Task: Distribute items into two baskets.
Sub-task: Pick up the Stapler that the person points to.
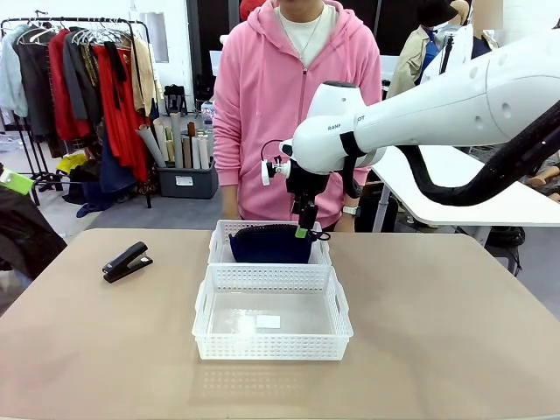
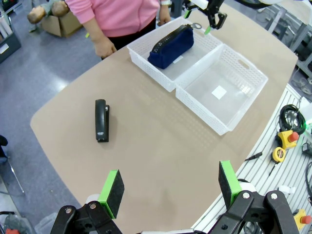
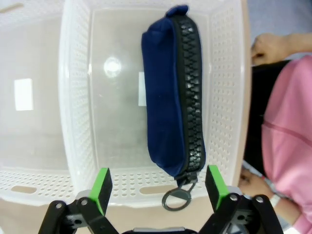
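Two white baskets stand side by side at the middle of the bench (image 1: 437, 332), their long sides touching. The far basket (image 1: 217, 245), nearer the person (image 1: 289, 105) in a pink hoodie, holds the dark navy pouch (image 3: 163, 97). The pouch lies lengthwise with its zip uppermost, closer to the person's side of the basket. Its metal pull ring (image 3: 174, 199) hangs over the basket's end wall.

The near basket (image 1: 271, 348) stands between the robot's side and the pouch, and has a small white label on its clear floor.

The black stapler (image 2: 101, 120) lies flat on the bare bench, well apart from both baskets, on the robot's left.

The right gripper (image 3: 158, 187) hangs above the far basket's right end, pointing down. Its jaws are spread wide and hold nothing, and in the right wrist view the pull ring sits just between and beyond its green pads. The right arm reaches in from the right, crossing in front of the person's waist.

The left gripper (image 2: 169, 185) is high over the near left part of the bench, jaws wide apart and holding nothing, with the stapler ahead of it and the baskets further off.

The person's hands are at the bench's far edge, just behind the far basket. Behind the person there is a clothes rack (image 1: 87, 87) and a dark bin of rolled sheets (image 1: 186, 179).
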You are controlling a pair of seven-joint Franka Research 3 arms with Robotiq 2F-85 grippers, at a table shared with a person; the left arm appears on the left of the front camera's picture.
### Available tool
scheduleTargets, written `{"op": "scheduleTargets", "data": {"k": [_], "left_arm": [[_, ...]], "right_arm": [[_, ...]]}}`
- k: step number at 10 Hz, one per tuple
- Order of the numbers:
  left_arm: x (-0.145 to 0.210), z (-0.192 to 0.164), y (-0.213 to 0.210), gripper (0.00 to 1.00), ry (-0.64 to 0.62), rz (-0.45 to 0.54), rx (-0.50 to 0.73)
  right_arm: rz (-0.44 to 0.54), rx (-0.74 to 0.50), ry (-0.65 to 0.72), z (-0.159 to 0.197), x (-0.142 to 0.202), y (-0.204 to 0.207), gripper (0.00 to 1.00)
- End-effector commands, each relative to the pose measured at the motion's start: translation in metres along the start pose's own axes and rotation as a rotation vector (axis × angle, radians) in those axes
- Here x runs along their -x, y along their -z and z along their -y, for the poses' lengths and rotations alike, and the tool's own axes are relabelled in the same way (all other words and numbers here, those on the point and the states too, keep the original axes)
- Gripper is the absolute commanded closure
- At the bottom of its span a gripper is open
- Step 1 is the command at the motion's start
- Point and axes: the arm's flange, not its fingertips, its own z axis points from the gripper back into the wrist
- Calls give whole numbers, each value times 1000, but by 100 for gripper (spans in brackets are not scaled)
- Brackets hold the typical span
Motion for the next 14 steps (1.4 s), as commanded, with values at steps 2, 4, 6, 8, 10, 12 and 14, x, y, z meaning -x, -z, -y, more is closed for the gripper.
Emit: {"op": "scheduleTargets", "data": {"k": [2,4,6,8,10,12,14], "left_arm": [[-1,0,1,0,4,12,12],[-1,0,1,0,4,12,12],[-1,0,1,0,4,12,12],[-1,0,1,0,4,12,12],[-1,0,1,0,4,12,12],[-1,0,1,0,4,12,12],[-1,0,1,0,4,12,12]], "right_arm": [[-24,-28,286,10,41,-28,0],[-48,-70,406,6,74,-47,0],[-47,-186,591,11,123,-75,0],[70,-252,685,8,181,-96,0],[159,-255,741,-9,224,-112,0],[264,-228,812,-41,272,-132,0],[329,-192,901,-70,304,-145,0]]}}
